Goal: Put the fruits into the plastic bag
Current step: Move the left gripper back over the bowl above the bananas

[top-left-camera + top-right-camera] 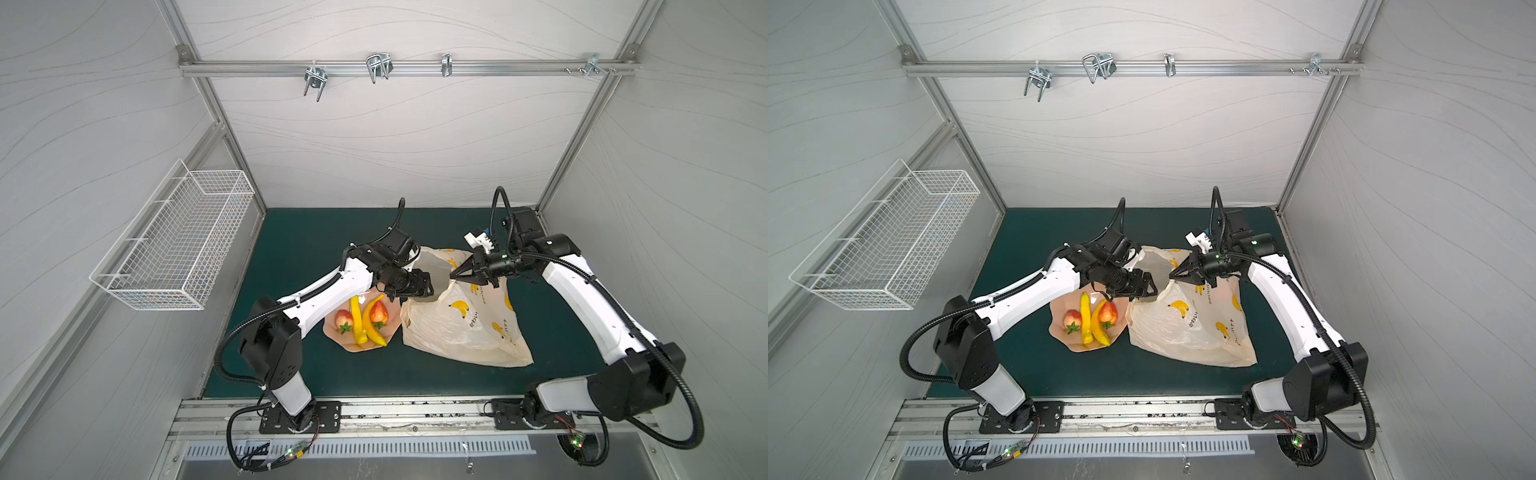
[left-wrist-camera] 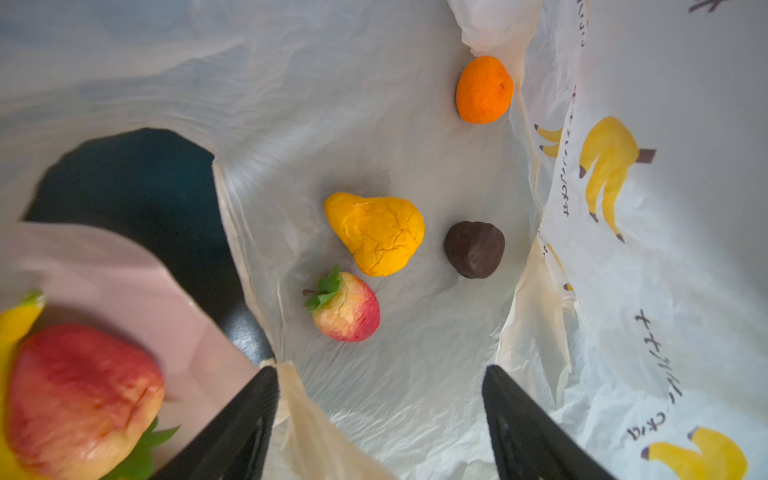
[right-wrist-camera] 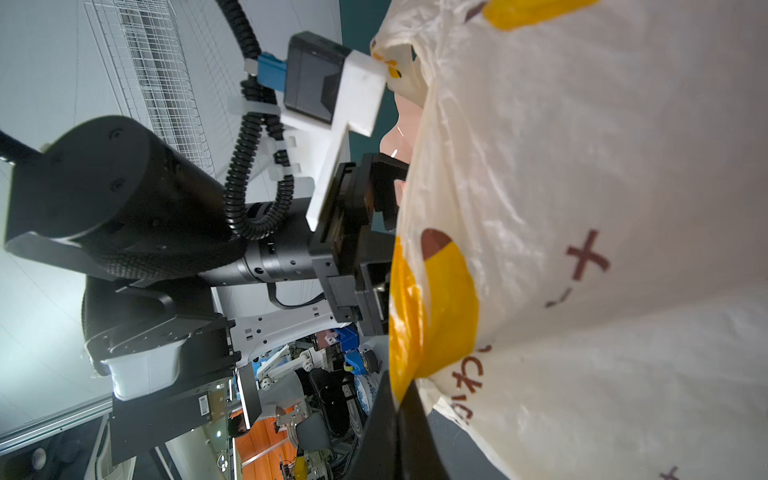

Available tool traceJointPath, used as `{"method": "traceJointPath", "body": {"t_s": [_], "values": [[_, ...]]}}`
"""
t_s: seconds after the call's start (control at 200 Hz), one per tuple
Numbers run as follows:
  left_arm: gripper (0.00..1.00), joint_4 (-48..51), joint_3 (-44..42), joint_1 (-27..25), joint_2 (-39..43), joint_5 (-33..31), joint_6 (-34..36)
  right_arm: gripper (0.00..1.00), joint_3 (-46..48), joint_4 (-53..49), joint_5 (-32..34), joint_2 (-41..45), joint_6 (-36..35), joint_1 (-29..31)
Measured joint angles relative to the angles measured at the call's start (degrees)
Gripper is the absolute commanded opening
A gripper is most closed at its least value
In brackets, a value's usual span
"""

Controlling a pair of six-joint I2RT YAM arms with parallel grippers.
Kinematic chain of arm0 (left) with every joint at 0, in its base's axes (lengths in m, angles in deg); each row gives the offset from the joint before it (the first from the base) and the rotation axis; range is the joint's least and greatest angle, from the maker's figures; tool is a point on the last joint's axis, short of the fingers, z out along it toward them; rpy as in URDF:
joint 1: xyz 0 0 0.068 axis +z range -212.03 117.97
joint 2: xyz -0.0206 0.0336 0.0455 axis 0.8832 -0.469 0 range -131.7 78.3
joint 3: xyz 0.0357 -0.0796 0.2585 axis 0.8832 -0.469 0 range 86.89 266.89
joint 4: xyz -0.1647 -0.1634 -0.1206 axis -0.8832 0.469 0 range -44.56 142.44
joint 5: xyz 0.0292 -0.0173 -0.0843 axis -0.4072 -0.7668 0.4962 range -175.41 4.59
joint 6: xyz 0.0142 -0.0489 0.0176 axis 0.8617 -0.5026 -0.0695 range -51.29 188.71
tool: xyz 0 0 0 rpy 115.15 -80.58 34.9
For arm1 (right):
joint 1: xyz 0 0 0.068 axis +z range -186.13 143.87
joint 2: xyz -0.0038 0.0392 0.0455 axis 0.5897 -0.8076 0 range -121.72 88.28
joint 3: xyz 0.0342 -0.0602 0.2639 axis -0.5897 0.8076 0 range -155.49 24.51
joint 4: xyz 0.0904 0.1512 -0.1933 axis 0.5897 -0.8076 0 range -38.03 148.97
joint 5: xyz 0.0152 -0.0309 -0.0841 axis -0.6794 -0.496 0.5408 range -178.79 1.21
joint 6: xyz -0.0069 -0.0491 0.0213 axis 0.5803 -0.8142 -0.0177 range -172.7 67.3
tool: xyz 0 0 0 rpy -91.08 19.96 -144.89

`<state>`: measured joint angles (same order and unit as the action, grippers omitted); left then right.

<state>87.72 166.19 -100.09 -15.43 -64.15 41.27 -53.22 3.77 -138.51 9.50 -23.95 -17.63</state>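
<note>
plate (image 1: 330, 332): just beside L gripper (image 2: 380, 372); I count 2 strawberries (image 1: 378, 311), 2 bananas (image 1: 356, 320) on it.
L gripper: jaws wide, nothing betw. them, at plastic bag (image 1: 457, 328) mouth.
plastic bag: betw. L gripper and R gripper (image 1: 453, 276); 4 fruits (image 2: 376, 232) inside, ahead of L jaws.
R gripper: clamped tight on bag's upper edge.

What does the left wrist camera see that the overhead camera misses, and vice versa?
Only the left wrist view looks inside the bag: an orange, a yellow fruit, a brown fruit and a bagged strawberry lie there. Only a top view shows the wire basket, a second strawberry on the plate and the right end effector shut on the bag's rim. Both show the bag, the plate, the near strawberry on it and the open left end effector at the bag's mouth.
</note>
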Motion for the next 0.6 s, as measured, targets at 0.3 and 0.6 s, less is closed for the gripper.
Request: {"method": "traceJointPath", "body": {"t_s": [0.3, 0.6], "values": [[0.79, 9.5, 0.0, 3.4, 2.7, -6.9, 0.4, 0.0, 0.0, -0.8, 1.2, 0.1, -0.1, 0.0], [0.8, 16.2, 0.5, 5.3, 4.1, -12.2, -1.4, 0.0, 0.0, -1.0, 1.6, 0.2, -0.2, 0.0]]}}
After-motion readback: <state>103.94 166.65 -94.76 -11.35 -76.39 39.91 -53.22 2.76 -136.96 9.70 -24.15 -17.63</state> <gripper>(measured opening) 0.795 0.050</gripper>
